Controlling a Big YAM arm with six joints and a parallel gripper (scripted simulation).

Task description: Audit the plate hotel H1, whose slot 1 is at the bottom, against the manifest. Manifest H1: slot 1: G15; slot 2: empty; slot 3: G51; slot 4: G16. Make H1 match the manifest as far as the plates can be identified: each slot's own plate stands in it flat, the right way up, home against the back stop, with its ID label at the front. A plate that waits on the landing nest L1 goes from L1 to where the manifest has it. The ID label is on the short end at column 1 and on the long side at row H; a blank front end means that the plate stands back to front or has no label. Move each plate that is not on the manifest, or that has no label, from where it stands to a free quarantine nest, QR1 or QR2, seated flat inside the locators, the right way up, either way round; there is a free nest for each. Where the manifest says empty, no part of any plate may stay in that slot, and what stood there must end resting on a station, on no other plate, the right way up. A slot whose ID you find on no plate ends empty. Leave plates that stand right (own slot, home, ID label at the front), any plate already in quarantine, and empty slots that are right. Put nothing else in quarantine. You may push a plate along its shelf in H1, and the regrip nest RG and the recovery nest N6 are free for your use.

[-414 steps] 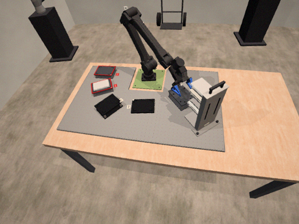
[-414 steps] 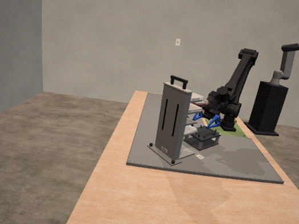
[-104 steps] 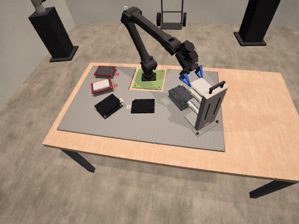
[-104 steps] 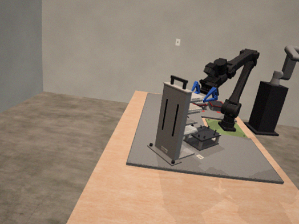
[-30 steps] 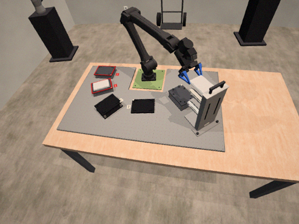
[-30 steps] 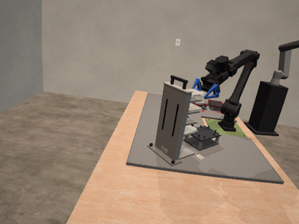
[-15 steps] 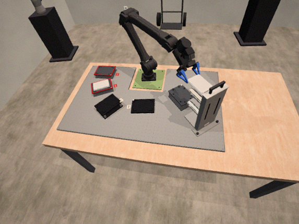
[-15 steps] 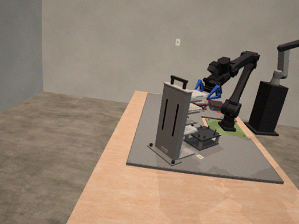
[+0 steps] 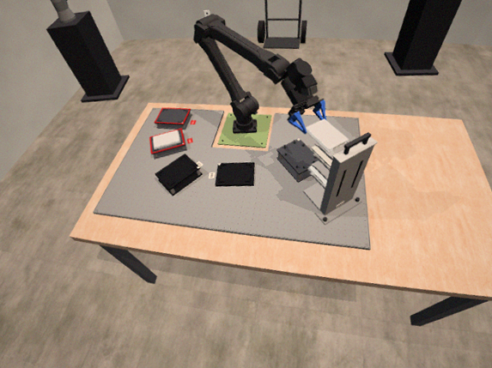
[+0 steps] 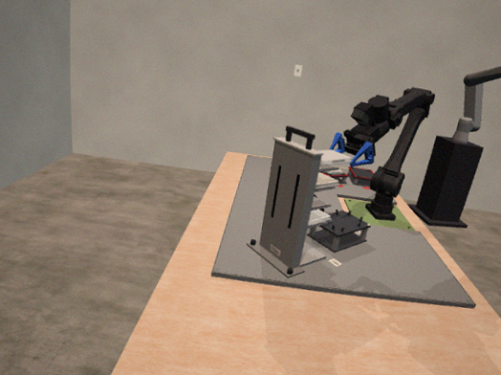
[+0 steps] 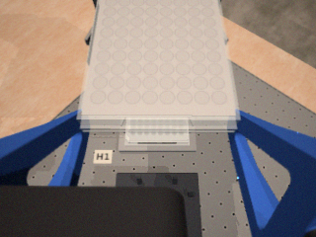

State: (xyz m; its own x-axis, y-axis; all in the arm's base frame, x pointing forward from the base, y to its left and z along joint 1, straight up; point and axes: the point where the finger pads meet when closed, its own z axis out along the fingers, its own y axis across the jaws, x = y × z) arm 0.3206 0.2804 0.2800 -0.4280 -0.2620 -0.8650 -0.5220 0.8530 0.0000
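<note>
My gripper (image 9: 314,125) (image 10: 343,157) (image 11: 158,118) is shut on the top plate (image 9: 327,135) (image 10: 331,158) (image 11: 158,59), one finger on each long side near its front end. This pale clear plate is level and sticks out of the front of hotel H1 (image 9: 348,172) (image 10: 288,202) at top slot height. I can read no ID on its front end. Whether it touches its shelf cannot be told. Lower down, one white plate (image 10: 326,182) is in slot 3 and another (image 10: 320,218) is in slot 1. Slot 2 seems to show only a grey shelf.
A dark raised nest with pegs (image 9: 297,157) (image 10: 342,223) stands before H1. Two black nests, one raised and turned (image 9: 178,174) and one low (image 9: 235,174), stand mid-mat. Of two red-rimmed nests at far left, one holds a white plate (image 9: 166,140); the other (image 9: 172,115) looks empty.
</note>
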